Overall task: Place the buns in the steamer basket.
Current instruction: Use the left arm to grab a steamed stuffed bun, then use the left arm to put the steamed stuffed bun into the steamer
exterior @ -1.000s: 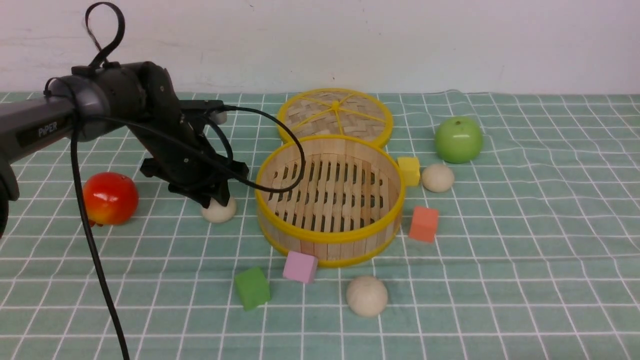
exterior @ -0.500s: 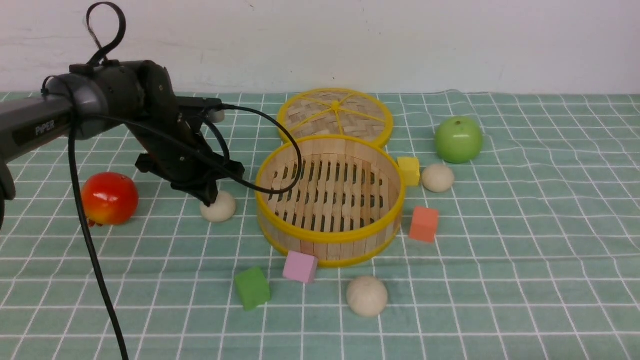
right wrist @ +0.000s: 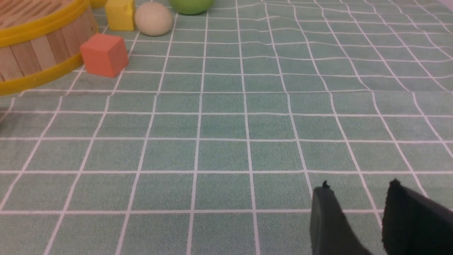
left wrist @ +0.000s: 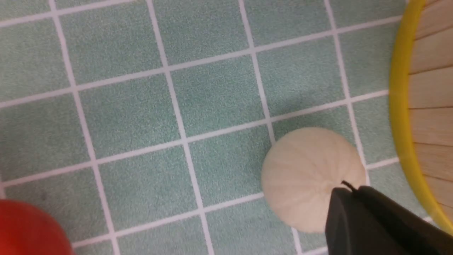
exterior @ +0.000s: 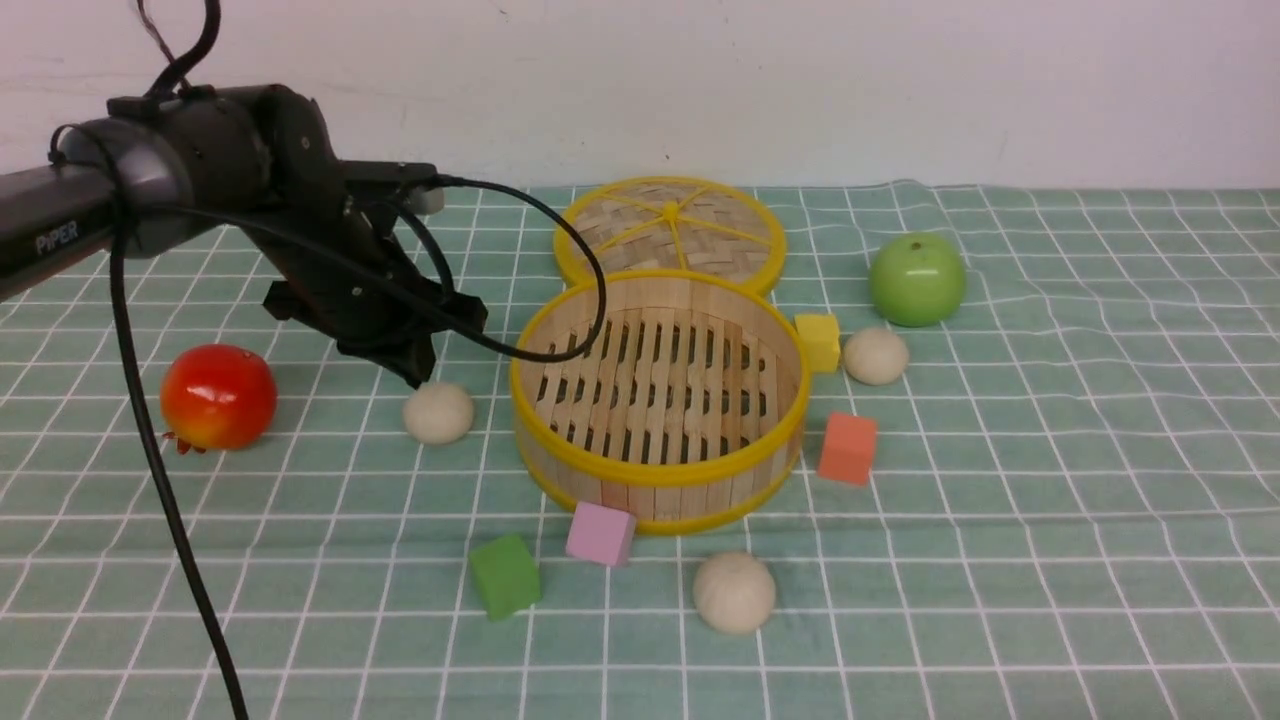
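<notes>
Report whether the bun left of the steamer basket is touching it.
Apart. The left wrist view shows a strip of green cloth between the bun and the yellow rim of the steamer basket; the front view shows the same gap.

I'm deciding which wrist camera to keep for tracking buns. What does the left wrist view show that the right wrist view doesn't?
Only the left wrist view: a bun with the tip of the left claw in front of it, and the edge of a red apple.
Only the right wrist view: another bun, a yellow cube, an orange cube, part of a green apple and the open right claw.
Both: the yellow rim of the steamer basket and the green checked cloth.
</notes>
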`<state>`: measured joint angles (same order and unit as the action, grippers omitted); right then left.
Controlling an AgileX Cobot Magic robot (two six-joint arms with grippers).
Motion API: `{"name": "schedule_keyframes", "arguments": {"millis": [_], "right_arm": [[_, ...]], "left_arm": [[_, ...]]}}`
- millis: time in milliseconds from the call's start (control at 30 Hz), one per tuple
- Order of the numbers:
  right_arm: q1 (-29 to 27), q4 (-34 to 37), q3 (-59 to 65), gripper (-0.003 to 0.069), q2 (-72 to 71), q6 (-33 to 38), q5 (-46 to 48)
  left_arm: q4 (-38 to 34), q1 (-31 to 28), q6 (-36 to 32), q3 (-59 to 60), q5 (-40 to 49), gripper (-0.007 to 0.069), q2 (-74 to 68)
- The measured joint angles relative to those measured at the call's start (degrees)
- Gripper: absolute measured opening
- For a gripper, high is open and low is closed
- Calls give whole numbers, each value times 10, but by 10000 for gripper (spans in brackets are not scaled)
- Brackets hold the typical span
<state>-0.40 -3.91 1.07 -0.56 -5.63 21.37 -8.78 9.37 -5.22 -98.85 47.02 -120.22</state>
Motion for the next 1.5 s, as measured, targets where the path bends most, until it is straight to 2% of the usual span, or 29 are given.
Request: {"name": "schedule_keyframes", "arguments": {"millis": [33,67,100,133,167,267,433,600,700,833,867,1067,1200,1367,1500], "right_arm": [[0,0,0,240,0,0,0],[0,0,0,240,0,0,0],[0,0,0,240,0,0,0],[0,0,0,240,0,0,0],[0,0,0,240,0,0,0],[0,0,0,240,0,0,0],[0,0,0,240,0,0,0],[0,0,0,240,0,0,0],[0,0,0,240,0,0,0],[0,0,0,240,0,0,0],[0,0,0,240,0,0,0],[0,0,0,240,0,0,0],[0,0,0,240,0,0,0],[0,0,0,240,0,0,0],[0,0,0,240,0,0,0]], "left_arm": [[0,0,0,0,-1,45,-1],[-1,0,0,0,-7,90,-5],[-2,0,0,0,-8,103,-6],[-6,0,0,0,-13,153,-12],[-7,0,0,0,-13,167,-13],[-14,0,0,0,-15,272,-23],[-15,0,0,0,-26,300,-33],[-12,0,0,0,-35,270,-41],[-7,0,0,0,-38,174,-44],[-4,0,0,0,-38,10,-44],[-3,0,0,0,-38,-3,-44],[4,4,-1,-11,-8,-6,-31],[-3,26,-33,-17,11,-6,8],[-51,85,-107,-37,-27,-6,53],[-53,106,-123,-39,-61,-6,33]]}}
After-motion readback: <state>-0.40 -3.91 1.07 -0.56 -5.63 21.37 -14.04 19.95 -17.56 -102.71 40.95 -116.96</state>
